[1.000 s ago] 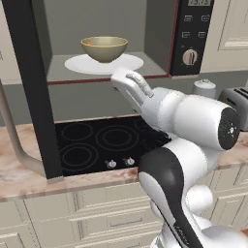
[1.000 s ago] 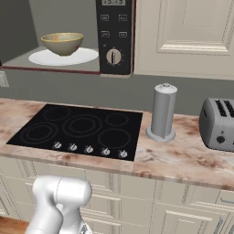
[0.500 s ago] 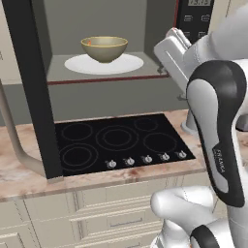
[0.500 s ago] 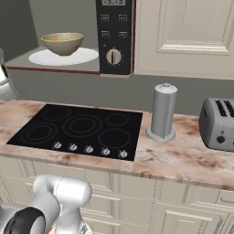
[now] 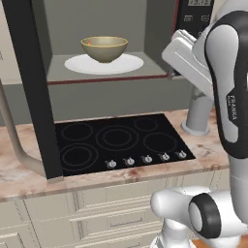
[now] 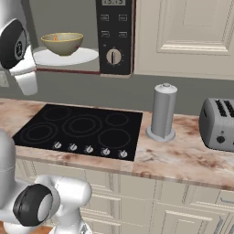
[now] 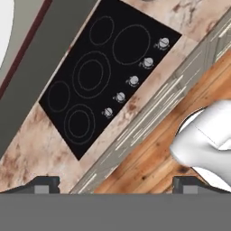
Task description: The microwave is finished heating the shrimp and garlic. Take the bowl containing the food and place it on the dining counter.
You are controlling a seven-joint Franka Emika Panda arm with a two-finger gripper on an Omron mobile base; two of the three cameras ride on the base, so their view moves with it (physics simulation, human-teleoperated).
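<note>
While microwave [image 5: 97,58] stands with door swung wide, bowl [image 5: 103,48] sits centred on white plate [image 5: 104,64] inside cavity, orange shrimp [image 5: 89,42] at its left rim. Black cooktop [image 5: 118,143] on bench [image 6: 183,157] below. Gripper [image 7: 115,184] empty, fingertips [image 7: 43,182] set far apart, touching nothing, aimed down at cooktop; bowl well apart from it.
</note>
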